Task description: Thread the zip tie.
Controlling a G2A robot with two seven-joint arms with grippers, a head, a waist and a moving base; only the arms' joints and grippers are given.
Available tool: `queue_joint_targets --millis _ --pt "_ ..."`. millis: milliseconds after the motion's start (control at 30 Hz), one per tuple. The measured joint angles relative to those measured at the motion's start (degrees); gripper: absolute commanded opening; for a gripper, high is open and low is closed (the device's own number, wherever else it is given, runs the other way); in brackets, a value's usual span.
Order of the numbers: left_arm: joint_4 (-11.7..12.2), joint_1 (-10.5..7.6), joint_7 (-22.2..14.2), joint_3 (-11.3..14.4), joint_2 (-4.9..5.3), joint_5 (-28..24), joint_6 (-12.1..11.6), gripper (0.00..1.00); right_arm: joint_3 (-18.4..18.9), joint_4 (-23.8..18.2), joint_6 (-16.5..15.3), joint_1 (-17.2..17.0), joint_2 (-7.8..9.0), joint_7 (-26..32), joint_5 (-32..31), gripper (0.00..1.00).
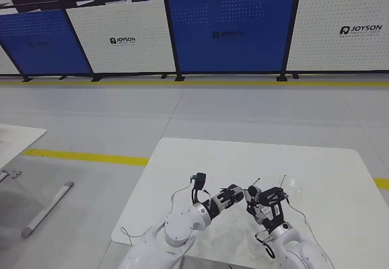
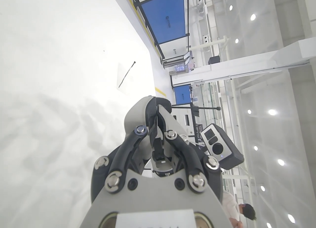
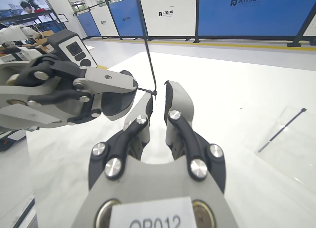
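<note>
While the left gripper (image 3: 135, 86) has its jaws clamped together on the thin strap of one zip tie (image 3: 145, 36), threading has begun: no loop is formed, but the tail tip of a second tie is already in the slot of its head. The first tie is held in the air over the near middle of the surface (image 3: 234, 86). It runs sideways from the left jaws to its small head; the second tie passes through that head and rises to its own blocky head. The right jaws stand apart with nothing between them. Next, I judge, they must close on the tail tip that pokes through the slot and pull it through. Both ties are black, slim and probably springy. A spare tie (image 3: 281, 130) lies on a clear sheet (image 3: 298, 160) to the right.
</note>
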Motion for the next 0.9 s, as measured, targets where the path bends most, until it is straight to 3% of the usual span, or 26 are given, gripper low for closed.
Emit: queue_joint_targets --millis 133,233,900 --pt "-0.2 0.09 -0.2 -0.1 0.07 0.0 0.4 0.0 -0.3 0.1 -0.1 0.2 0.01 0.3 0.0 0.12" --pt "-0.2 0.16 -0.1 -0.1 0.1 0.1 0.5 0.0 -0.4 0.2 -0.1 0.2 0.03 0.3 0.0 0.0" --pt "-0.8 0.93 2.3 -0.3 0.06 -0.9 -1.4 0.0 -0.4 2.3 -3.0 1.0 0.25 0.6 2.7 0.0"
